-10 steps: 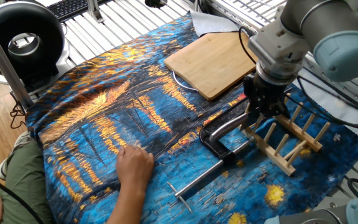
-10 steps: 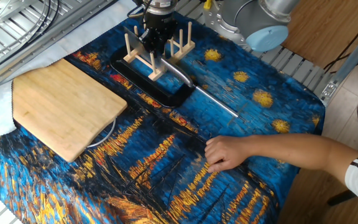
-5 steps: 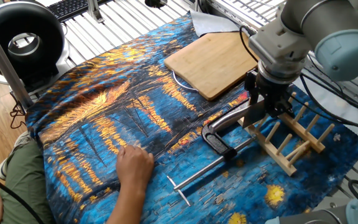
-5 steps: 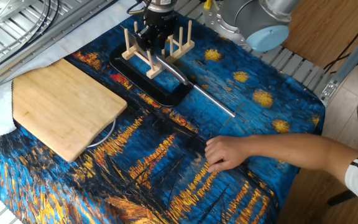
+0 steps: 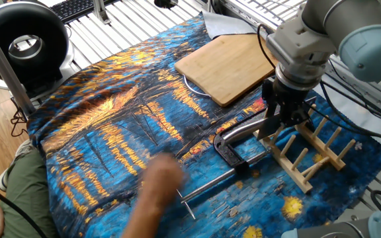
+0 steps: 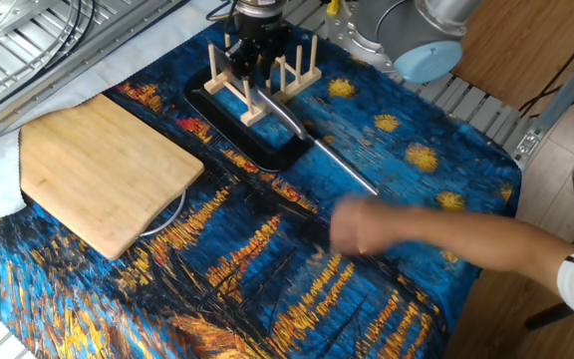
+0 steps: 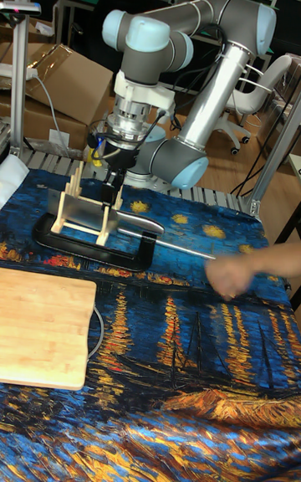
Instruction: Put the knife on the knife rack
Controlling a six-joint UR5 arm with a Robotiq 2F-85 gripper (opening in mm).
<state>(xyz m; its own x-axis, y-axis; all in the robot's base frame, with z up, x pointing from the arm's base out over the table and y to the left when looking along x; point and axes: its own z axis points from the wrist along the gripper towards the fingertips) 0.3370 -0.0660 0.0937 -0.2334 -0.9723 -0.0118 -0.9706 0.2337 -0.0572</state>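
Note:
The knife rack (image 5: 311, 151) (image 6: 263, 78) (image 7: 80, 202) stands on the patterned cloth at the robot's side of the table. The knife's broad blade (image 7: 84, 216) stands on edge between the pegs. Its shiny curved handle (image 5: 245, 128) (image 6: 281, 111) (image 7: 138, 223) sticks out of the rack toward the table's middle. My gripper (image 5: 284, 119) (image 6: 248, 62) (image 7: 108, 192) reaches down into the rack from above, its fingers closed on the blade's top edge near the handle.
A black clamp (image 5: 227, 149) (image 6: 237, 138) (image 7: 92, 253) with a thin steel rod (image 5: 207, 187) (image 6: 343, 166) lies beside the rack. A wooden cutting board (image 5: 227, 65) (image 6: 101, 181) (image 7: 40, 327) lies further off. A person's blurred hand (image 5: 156, 193) (image 6: 387, 225) (image 7: 232, 274) moves above the cloth.
The gripper, the knife and the rack have shifted a little together toward the robot's side. The person's hand has lifted off the cloth and is moving, now blurred.

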